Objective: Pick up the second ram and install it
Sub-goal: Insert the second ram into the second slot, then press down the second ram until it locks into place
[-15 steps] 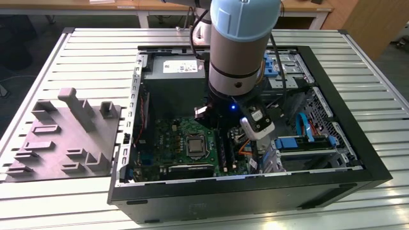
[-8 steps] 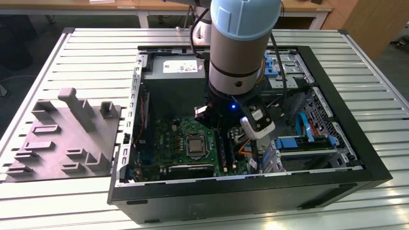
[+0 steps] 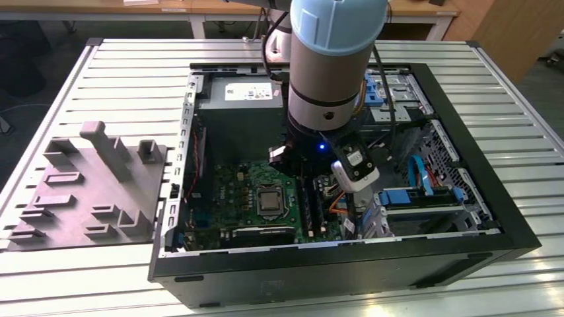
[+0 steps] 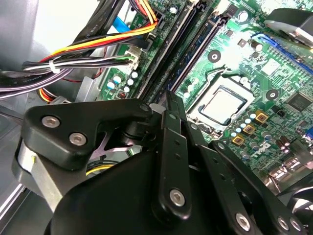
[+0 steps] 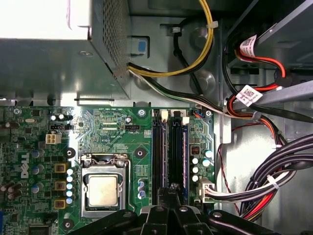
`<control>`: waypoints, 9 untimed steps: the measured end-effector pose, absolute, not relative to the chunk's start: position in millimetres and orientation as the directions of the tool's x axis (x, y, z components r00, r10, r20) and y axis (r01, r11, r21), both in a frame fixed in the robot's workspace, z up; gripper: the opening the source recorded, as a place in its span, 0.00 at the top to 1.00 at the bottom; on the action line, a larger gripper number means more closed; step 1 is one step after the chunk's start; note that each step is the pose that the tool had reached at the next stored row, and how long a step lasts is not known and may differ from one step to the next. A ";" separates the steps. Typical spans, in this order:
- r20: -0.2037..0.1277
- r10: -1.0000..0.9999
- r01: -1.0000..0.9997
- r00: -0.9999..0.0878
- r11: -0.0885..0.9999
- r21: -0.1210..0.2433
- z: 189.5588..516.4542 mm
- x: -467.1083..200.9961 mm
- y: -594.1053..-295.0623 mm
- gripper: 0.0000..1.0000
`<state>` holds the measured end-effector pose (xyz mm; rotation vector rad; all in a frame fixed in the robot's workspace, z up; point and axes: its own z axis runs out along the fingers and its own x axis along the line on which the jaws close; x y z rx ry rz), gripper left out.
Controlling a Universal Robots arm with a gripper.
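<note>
Hovering over the memory slots (image 5: pixel 170 156), the gripper (image 5: pixel 168 193) is seen inside the open computer case (image 3: pixel 493 198).
The second ram (image 5: pixel 174 154) is seen upright in a slot at 3 o'clock of the processor socket (image 5: pixel 103 188); whether it is pinched cannot be told.

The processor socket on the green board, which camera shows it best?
The first wrist view: the processor socket faces the camera squarely, its silver lid and frame plain. The second wrist view shows it slanted, beside the gripper's linkage. The exterior view shows it small.
</note>
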<state>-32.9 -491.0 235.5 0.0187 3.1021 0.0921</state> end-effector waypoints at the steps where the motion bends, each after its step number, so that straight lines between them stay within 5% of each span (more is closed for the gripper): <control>1: -0.038 0.013 0.011 -0.999 0.998 0.059 235.5 -32.9 -491.0 0.90; 9: -0.038 0.013 0.011 -0.999 0.998 0.060 238.0 -32.9 -491.0 0.90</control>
